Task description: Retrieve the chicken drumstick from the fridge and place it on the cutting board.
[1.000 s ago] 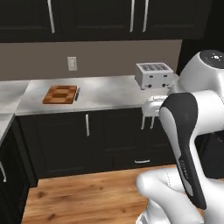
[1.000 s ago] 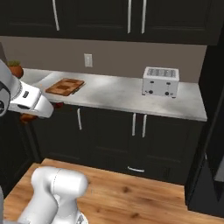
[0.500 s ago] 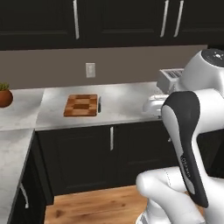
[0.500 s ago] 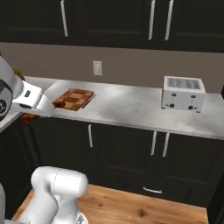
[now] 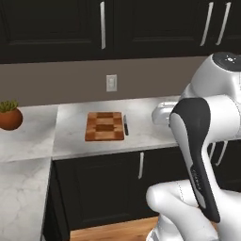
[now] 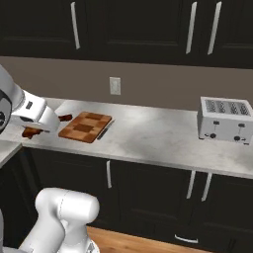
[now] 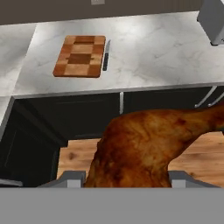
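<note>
The white Franka arm with dark joints (image 5: 197,141) stands in front of a long grey-veined marble counter (image 6: 163,136) that runs over black lower cabinets with slim metal handles (image 6: 148,197), with matching black upper cabinets (image 5: 61,28) above a plain brown-grey wall. The gripper (image 7: 124,177) is closed on the reddish-brown, glossy chicken drumstick (image 7: 144,144): in the hand view the thick end sits between the two grey finger tips and the thin bone end tapers off to the right, cut by the frame edge. The lower part of the meat is hidden behind the bottom band. In the right base view the drumstick (image 6: 32,132) shows as small dark red pieces beside the white hand, at the near left edge of the counter, most of it covered by the hand. The small rectangular wooden cutting board of brown and tan chequered blocks (image 5: 104,126) lies flat on the counter, well apart from the held drumstick, which hangs over the wood-plank floor (image 7: 74,157) in front of the cabinets. A slim dark knife (image 5: 125,125) lies just beside the board's right edge, parallel to it. A boxy silver toaster (image 6: 226,119) stands far right on the counter. A round terracotta pot with a green plant (image 5: 10,116) sits at the left. A white wall outlet (image 5: 111,83) is set above the board.
</note>
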